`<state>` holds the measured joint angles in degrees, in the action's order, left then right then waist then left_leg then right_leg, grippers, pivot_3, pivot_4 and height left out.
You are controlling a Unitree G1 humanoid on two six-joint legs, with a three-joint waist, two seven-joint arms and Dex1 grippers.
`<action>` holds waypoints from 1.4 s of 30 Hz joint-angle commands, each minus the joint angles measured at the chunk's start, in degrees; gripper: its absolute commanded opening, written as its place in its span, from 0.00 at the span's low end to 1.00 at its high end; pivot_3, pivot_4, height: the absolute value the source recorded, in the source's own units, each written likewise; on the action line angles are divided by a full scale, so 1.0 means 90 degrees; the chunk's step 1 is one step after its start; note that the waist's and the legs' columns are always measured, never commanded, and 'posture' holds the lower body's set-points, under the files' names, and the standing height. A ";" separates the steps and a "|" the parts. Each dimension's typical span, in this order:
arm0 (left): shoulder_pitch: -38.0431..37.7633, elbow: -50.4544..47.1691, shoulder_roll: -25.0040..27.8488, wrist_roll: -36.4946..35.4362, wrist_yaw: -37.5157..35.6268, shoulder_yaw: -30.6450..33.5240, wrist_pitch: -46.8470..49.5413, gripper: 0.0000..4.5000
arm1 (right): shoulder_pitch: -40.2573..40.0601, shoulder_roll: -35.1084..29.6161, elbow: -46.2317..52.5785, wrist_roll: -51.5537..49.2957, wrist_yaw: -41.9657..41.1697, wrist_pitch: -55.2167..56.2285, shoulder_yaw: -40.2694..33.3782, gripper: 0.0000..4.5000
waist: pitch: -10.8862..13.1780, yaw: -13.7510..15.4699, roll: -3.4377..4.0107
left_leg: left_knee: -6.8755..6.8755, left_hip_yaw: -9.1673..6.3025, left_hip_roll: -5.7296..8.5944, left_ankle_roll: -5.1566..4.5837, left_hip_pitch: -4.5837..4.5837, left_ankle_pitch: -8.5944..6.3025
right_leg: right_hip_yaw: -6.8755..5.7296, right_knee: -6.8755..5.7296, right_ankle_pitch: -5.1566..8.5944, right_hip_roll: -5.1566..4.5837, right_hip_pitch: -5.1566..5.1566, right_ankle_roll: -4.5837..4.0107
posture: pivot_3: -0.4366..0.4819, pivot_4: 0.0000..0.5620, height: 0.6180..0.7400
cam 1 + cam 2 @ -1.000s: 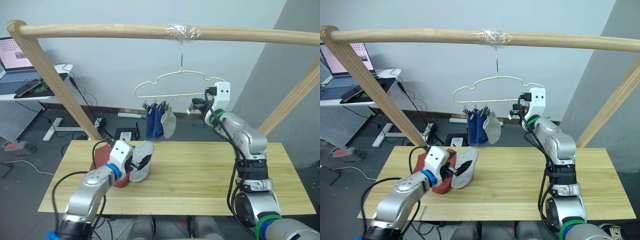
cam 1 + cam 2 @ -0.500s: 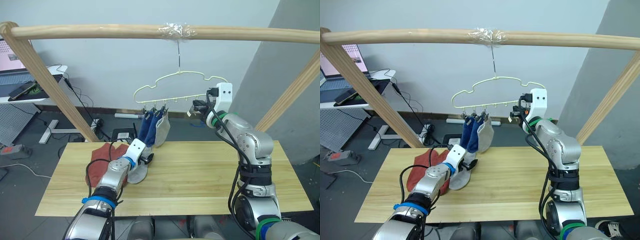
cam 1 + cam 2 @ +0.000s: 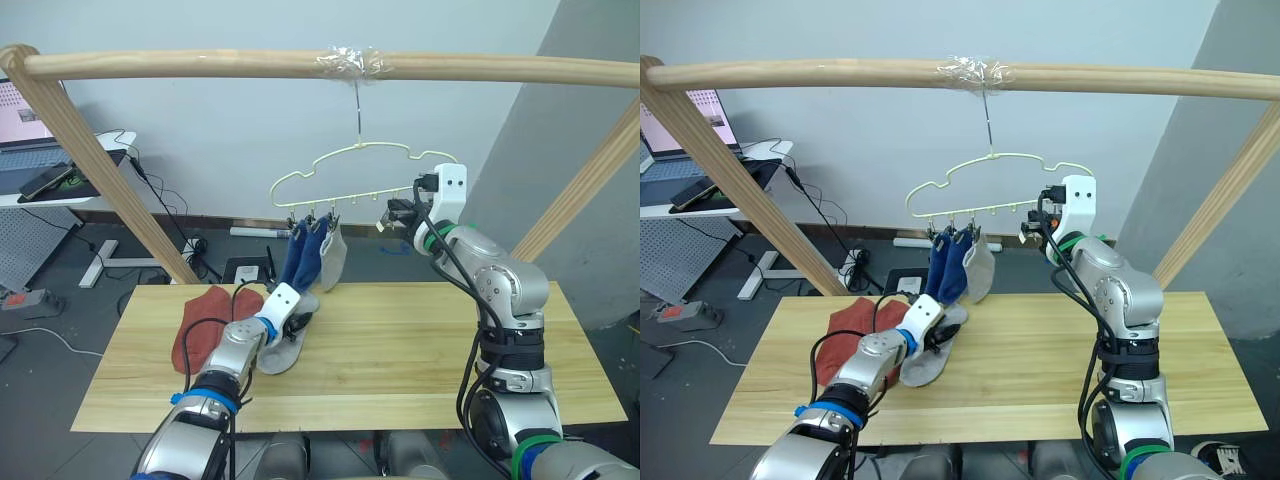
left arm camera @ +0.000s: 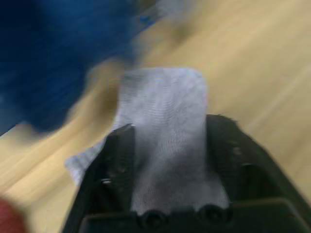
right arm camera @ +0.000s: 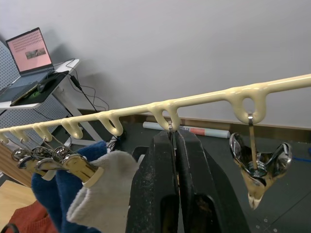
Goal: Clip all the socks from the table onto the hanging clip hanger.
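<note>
A light grey sock (image 3: 283,348) lies on the table (image 3: 420,350), and my left gripper (image 3: 300,320) is closing on its far end; in the left wrist view the grey fabric (image 4: 165,145) fills the gap between both fingers. Rust-red socks (image 3: 205,328) lie just left of it. The pale yellow-green clip hanger (image 3: 360,170) hangs from the pole, with two blue socks (image 3: 300,255) and one grey sock (image 3: 336,255) clipped at its left end. My right gripper (image 5: 173,138) is shut on a clip's wire under the hanger bar. A bare metal clip (image 5: 257,162) hangs beside it.
A thick wooden pole frame (image 3: 200,62) spans overhead, with slanted posts at both table ends. A desk with a laptop (image 3: 680,125) stands at the far left, and cables lie on the floor behind the table. The table's right half is bare wood.
My left gripper has reached farther along the grey sock toward the hanger, and its fingers have closed in on the fabric. The right gripper has stayed on the clip.
</note>
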<state>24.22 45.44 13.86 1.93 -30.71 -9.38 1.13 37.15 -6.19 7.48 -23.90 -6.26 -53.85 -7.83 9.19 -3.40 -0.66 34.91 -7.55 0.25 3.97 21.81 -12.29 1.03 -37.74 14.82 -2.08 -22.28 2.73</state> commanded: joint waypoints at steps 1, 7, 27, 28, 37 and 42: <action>-0.0367 -0.0354 -0.0146 0.0050 -0.0041 -0.0104 -0.0043 0.22 | 0.0195 -0.0104 -0.0075 -0.0050 -0.0075 -0.0021 -0.0069 0.00 | 0.0000 -0.0006 0.0000 | 0.0000 -0.0001 0.0000 0.0000 0.0000 0.0000 | 0.0000 0.0000 0.0000 0.0000 0.0000 0.0000 | 0.36 0.26 1.00; -0.1008 -0.1978 -0.0627 -0.0658 -0.0387 0.0120 0.0182 0.01 | 0.0483 -0.0022 -0.0156 -0.0267 0.0069 -0.0680 -0.0285 0.00 | 0.0009 -0.0001 0.0008 | -0.0001 -0.0003 -0.0002 0.0000 0.0011 0.0000 | -0.0002 0.0004 0.0000 0.0000 -0.0007 0.0000 | 0.38 0.25 1.00; -0.0691 -0.3889 -0.2037 -0.2230 0.0077 0.0687 0.0568 0.01 | 0.1581 0.1085 0.0051 -0.0812 0.1398 -0.3330 -0.2338 0.00 | 0.0013 -0.0015 0.0020 | -0.0002 -0.0001 0.0001 -0.0001 0.0023 -0.0001 | -0.0005 0.0024 0.0001 0.0001 -0.0007 0.0000 | 0.34 0.23 1.00; -0.0687 -0.3862 -0.2019 -0.2213 0.0065 0.0680 0.0542 0.01 | 0.1607 0.1132 0.0065 -0.0795 0.1443 -0.3372 -0.2413 0.00 | 0.0014 -0.0023 0.0021 | -0.0002 -0.0002 0.0001 -0.0001 0.0025 -0.0001 | -0.0006 0.0028 0.0001 0.0001 -0.0007 0.0000 | 0.33 0.24 1.00; -0.0696 -0.3678 -0.2049 -0.2128 -0.0084 0.0531 0.0475 0.01 | 0.1784 0.1281 0.0127 -0.0700 0.1558 -0.3580 -0.2655 0.00 | 0.0015 -0.0118 0.0023 | -0.0007 -0.0003 0.0001 -0.0003 0.0041 -0.0002 | -0.0008 0.0058 -0.0002 0.0001 -0.0007 0.0004 | 0.32 0.25 1.00; -0.0528 -0.3495 -0.2102 -0.2126 0.0042 0.0602 0.0302 0.01 | 0.1796 0.1322 0.0131 -0.0671 0.1597 -0.3608 -0.2701 0.00 | 0.0017 -0.0164 0.0027 | -0.0009 -0.0006 0.0000 -0.0006 0.0050 -0.0004 | -0.0011 0.0067 -0.0002 0.0001 -0.0009 0.0004 | 0.32 0.25 1.00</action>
<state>17.82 14.50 -4.30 -17.14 -30.55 -4.24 5.60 52.60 5.71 7.27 -30.35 7.56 -85.67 -31.94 9.34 -4.87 -0.42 34.83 -7.61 0.25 3.91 22.27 -12.32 0.91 -37.14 14.80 -2.07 -22.36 2.77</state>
